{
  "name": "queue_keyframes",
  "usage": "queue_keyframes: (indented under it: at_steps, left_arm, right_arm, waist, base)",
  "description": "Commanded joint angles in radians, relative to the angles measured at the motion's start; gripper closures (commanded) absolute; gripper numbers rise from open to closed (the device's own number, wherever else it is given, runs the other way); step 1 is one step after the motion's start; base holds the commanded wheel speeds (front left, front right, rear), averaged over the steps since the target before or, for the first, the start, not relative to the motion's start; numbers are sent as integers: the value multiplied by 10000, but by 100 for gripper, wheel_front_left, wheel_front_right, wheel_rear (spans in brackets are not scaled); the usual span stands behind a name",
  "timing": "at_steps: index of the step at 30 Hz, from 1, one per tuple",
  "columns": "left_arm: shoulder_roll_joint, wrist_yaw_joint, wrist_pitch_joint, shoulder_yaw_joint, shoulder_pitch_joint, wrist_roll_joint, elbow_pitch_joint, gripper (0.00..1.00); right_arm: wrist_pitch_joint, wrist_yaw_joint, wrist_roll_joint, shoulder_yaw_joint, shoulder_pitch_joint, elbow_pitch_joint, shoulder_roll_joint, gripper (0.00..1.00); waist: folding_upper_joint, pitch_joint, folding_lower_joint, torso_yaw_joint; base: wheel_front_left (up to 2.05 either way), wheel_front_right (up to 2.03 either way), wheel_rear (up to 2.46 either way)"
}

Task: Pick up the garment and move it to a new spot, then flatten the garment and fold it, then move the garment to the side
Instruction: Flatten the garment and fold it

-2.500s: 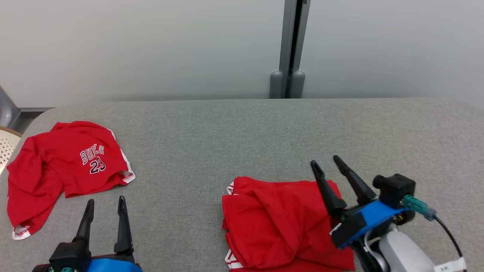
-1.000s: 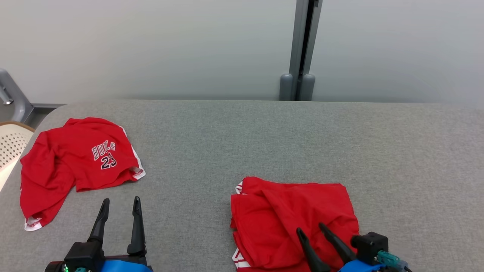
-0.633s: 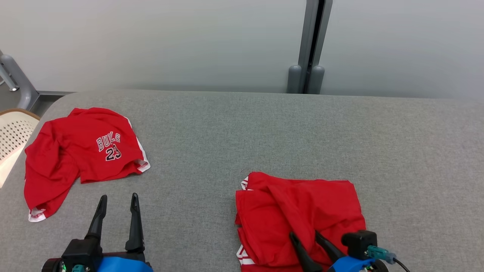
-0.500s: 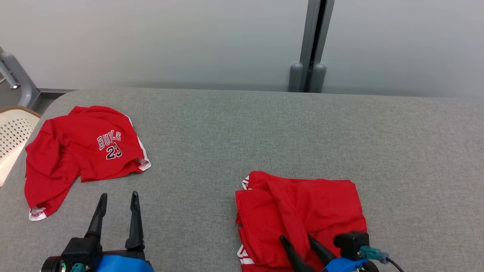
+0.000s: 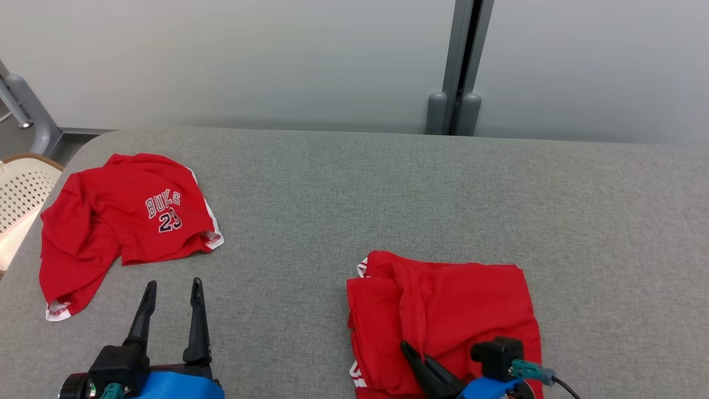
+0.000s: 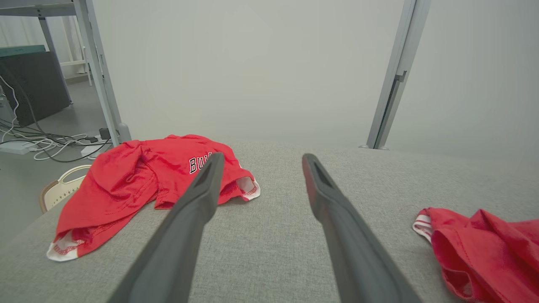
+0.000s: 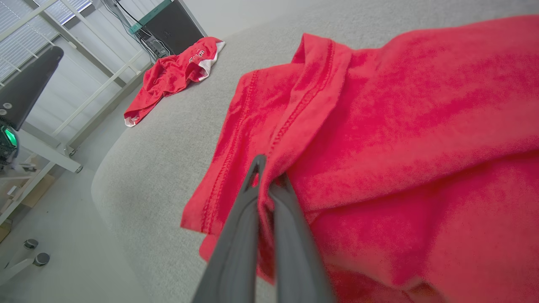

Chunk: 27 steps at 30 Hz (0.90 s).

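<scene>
The bench [image 5: 354, 188] before me is covered in grey woven cloth and has a rounded far-left corner. Two things lie on it, well apart. A crumpled red jersey [image 5: 111, 221] with white trim, lettered "BULLS 23", is on my left. A loosely folded red garment [image 5: 460, 305] is by the near edge, right of centre.
</scene>
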Motion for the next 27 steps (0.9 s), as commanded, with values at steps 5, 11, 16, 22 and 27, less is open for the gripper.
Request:
queue_keyframes:
  at_steps: [5, 11, 16, 22, 27]
  left_arm:
    - [-7, -47, -47, -13, -213, -59, 46, 0]
    - [-7, -40, -47, -51, -229, -49, 69, 0]
    - [-8, -30, -47, -48, -131, -85, 94, 0]
    - [-8, 133, -47, -41, 147, -163, 0, 0]
    - [-7, 184, -47, -7, 286, -152, -78, 0]
  right_arm:
    - [-150, 1, 94, 459, -504, 50, 185, 100]
    - [-197, 1, 124, 976, -850, 429, 339, 100]
    - [-87, 1, 77, 1315, -948, 1018, 406, 0]
    - [-436, 1, 18, 1147, -819, 904, 162, 0]
    - [-597, 1, -314, 140, -578, 433, -291, 0]
  waist:
    - [0, 32, 0, 127]
    - [0, 24, 0, 319]
    - [0, -29, 0, 385]
    - [0, -225, 0, 171]
    - [0, -454, 0, -177]
  base:
    - [0, 0, 0]
    - [0, 0, 0]
    - [0, 0, 0]
    - [0, 0, 0]
    - [0, 0, 0]
